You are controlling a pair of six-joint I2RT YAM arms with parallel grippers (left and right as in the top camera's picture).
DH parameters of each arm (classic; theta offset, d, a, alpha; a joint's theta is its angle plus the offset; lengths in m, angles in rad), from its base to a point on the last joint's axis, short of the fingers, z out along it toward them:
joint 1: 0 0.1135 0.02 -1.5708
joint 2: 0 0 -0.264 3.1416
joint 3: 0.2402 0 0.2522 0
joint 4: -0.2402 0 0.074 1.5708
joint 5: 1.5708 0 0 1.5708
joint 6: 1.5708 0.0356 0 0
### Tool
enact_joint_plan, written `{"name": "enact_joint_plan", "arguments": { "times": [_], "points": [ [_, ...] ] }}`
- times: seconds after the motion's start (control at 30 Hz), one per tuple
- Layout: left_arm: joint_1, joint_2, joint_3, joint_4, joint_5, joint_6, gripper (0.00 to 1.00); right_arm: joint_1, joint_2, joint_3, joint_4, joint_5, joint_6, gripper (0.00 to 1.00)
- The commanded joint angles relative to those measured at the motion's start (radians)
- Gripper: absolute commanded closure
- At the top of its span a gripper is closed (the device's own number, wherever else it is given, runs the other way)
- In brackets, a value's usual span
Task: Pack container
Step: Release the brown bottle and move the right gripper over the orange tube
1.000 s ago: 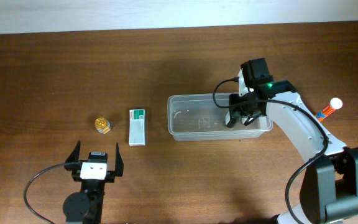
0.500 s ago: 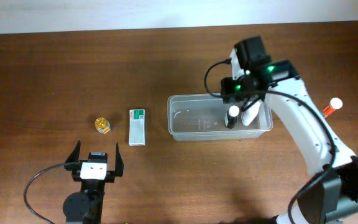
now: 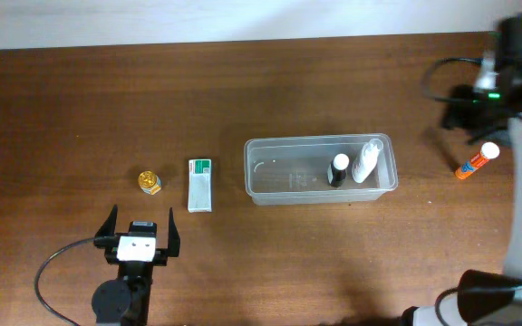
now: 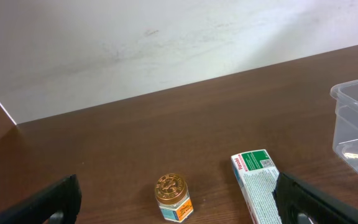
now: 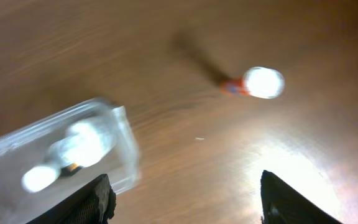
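Brown wooden table (image 3: 80, 100). Small jar (image 3: 149, 182), gold lid, upright, left of centre. Green-white box (image 3: 200, 185) lying flat just beside jar, apart. Dark bottle (image 3: 338, 169), white cap, upright; white bottle (image 3: 366, 161) leaning right beside it. Orange tube (image 3: 476, 161), white cap, upright, far right. Pale wall (image 4: 135, 37) behind table.

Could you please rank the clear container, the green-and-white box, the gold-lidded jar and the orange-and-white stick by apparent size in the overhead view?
1. Clear container, by far the largest.
2. Green-and-white box.
3. Orange-and-white stick and gold-lidded jar: not ranked, since the stick looks longer and the jar wider.
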State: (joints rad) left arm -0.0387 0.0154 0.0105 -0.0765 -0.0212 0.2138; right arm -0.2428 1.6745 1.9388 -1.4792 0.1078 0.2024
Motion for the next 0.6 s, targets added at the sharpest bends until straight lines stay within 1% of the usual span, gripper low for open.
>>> {"name": "enact_joint_plan", "arguments": {
  "times": [0.0, 0.17, 0.27, 0.57],
  "points": [
    [0.005, -0.007, -0.002, -0.006, 0.015, 0.009, 0.00, -0.109, 0.005, -0.053, 0.023, -0.013, 0.012, 0.31],
    [0.005, -0.007, -0.002, -0.006, 0.015, 0.009, 0.00, -0.195, 0.037, -0.145, 0.122, -0.018, 0.017, 0.30],
    [0.005, -0.007, -0.002, -0.006, 0.014, 0.009, 0.01, -0.232, 0.061, -0.187, 0.179, -0.056, 0.017, 0.28],
    [0.005, -0.007, -0.002, -0.006, 0.015, 0.009, 0.01, -0.269, 0.192, -0.198, 0.244, -0.079, -0.002, 0.28]
  ]
}}
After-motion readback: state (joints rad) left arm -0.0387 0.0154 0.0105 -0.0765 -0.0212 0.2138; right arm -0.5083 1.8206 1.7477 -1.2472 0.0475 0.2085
